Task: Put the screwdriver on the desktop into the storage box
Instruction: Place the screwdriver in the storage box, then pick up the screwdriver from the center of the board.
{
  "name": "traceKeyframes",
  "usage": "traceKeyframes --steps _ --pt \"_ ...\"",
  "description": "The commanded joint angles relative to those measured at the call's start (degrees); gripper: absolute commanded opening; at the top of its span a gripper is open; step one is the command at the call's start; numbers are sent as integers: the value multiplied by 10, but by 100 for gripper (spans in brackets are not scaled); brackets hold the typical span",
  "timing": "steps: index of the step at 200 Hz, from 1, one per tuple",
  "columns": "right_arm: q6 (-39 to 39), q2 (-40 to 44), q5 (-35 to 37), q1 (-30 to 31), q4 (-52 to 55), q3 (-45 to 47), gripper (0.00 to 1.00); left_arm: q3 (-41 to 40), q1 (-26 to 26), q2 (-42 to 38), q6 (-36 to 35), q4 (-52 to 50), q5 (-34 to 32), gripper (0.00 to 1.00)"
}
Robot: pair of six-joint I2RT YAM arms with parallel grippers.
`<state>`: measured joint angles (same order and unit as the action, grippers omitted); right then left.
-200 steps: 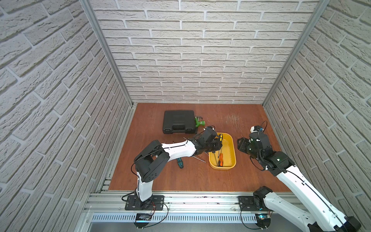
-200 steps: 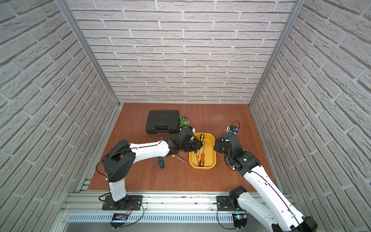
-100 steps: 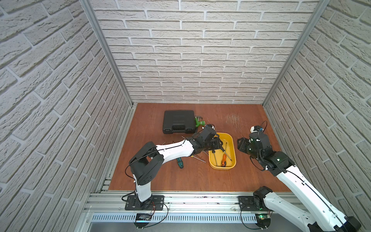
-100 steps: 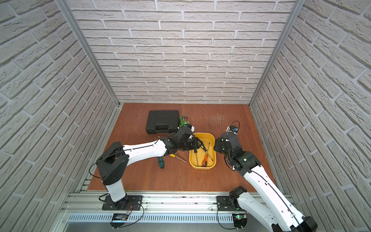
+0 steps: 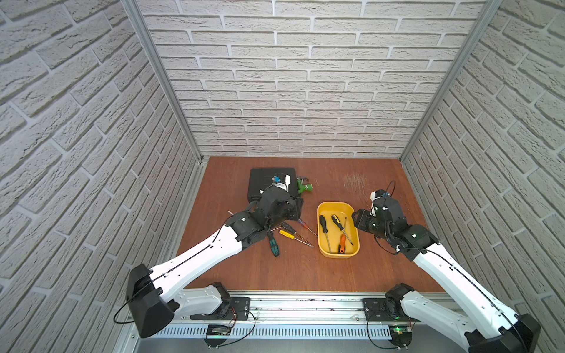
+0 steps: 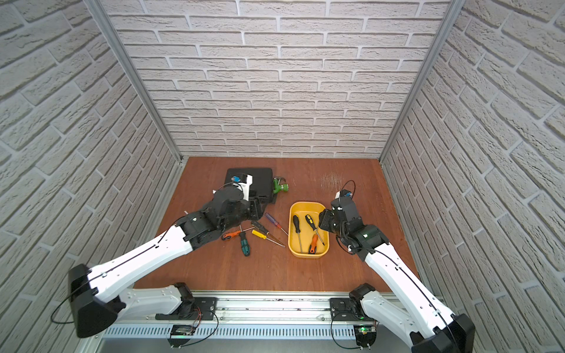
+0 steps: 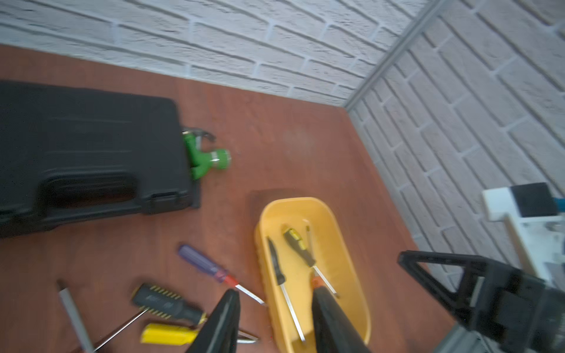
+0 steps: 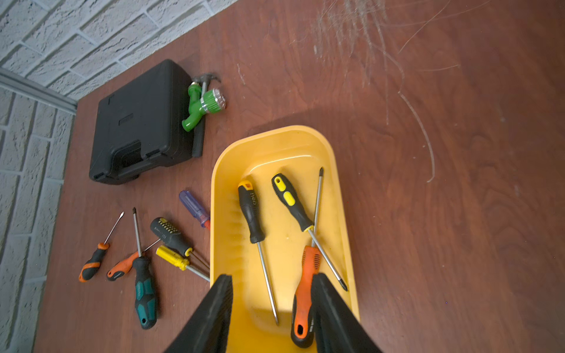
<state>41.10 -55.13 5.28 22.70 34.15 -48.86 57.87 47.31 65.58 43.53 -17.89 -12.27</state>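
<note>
Both arms stretch well above the table, left gripper (image 5: 296, 209) and right gripper (image 5: 356, 220) parted and empty (flanking the box (image 5: 337, 255)); the left has pulled back off it.

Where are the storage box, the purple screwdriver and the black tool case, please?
storage box (image 8: 284, 146): right wrist view, bare inner wall.
purple screwdriver (image 8: 194, 207): right wrist view, middle of handle.
black tool case (image 8: 137, 122): right wrist view, lid centre.

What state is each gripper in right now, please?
Left gripper: open, holding nothing.
Right gripper: open, holding nothing.
</note>
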Motion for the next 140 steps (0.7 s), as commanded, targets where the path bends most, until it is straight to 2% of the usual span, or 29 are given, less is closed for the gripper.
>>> traceKeyframes --steps 1,34,71,96,116,140 --pt "-14 -30 -46 19 -46 -19 47 -61 -26 -52 17 -51 -38 44" --pt "-38 -109 -35 89 -41 -76 47 -127 -53 -112 62 -76 -41 44" --pt "-54 -217 -38 172 -40 -148 47 -160 -61 -126 89 -86 -36 44" --pt "-45 -291 -54 199 -47 -183 47 -166 -66 -123 100 -91 -33 44" --pt "-45 -344 -49 210 -31 -218 55 -175 -71 -122 112 -89 -28 44" --pt "-50 -387 -49 212 -18 -251 57 -191 -73 -128 123 -77 -22 44"
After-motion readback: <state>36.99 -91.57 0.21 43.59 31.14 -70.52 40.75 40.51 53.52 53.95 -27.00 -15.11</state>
